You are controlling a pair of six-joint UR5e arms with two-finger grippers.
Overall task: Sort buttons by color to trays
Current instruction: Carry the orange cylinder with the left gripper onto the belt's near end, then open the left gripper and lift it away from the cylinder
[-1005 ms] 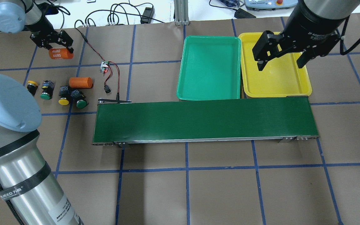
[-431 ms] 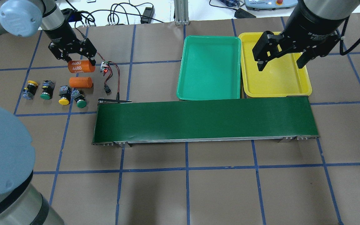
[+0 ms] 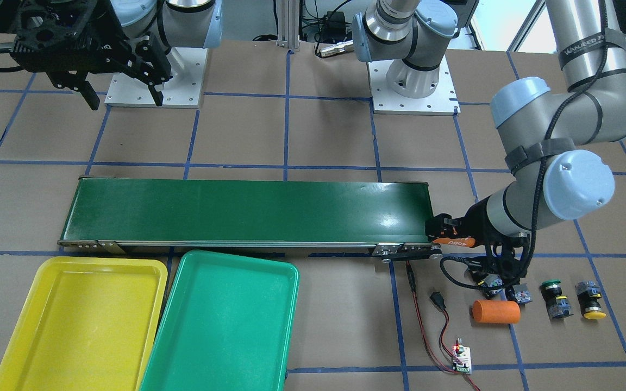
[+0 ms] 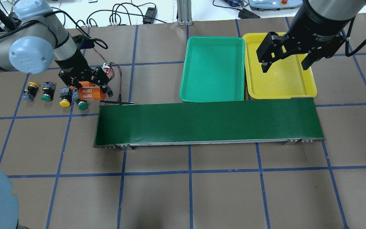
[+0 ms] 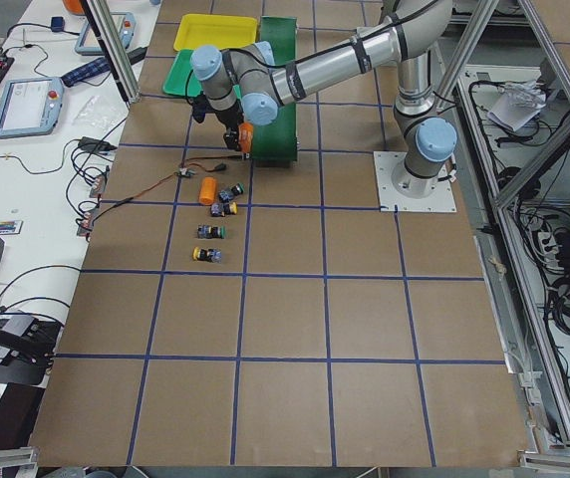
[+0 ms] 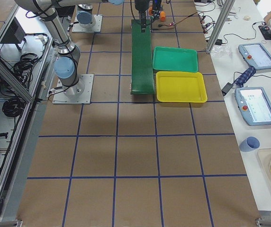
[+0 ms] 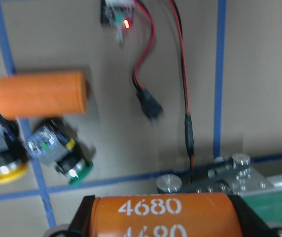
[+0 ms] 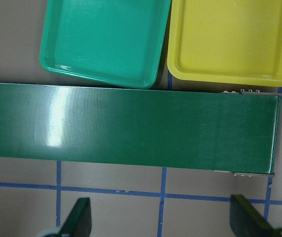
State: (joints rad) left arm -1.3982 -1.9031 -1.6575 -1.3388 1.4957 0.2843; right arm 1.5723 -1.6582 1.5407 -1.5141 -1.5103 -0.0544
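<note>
the four buttons lie on their sides in a row on the table, at 9 o'clock of the conveyor belt [image 4: 206, 122] in the overhead view, well apart from the trays. the outer yellow button [image 4: 30, 89] has its long axis from 7 to 1 o'clock, cap toward 1. the outer green button [image 4: 46, 93] and the inner yellow button [image 4: 64, 98] point their caps toward 6. the inner green button [image 4: 80, 102] points its cap toward 5. the green tray [image 4: 213, 70] and the yellow tray [image 4: 281, 86] sit side by side at 12 o'clock of the belt's right half. the left gripper [image 4: 89, 90] is clamped on an orange cylinder marked 4680 [image 4: 90, 94], long axis 9 to 3. since 0.4 s ago it has come toward 6 o'clock, from beyond the loose orange cylinder [image 3: 496, 311] to the belt's left end; the buttons have not moved. the right gripper [image 4: 285, 66] hangs over the belt's right half as before, jaws spread wide, holding nothing.
</note>
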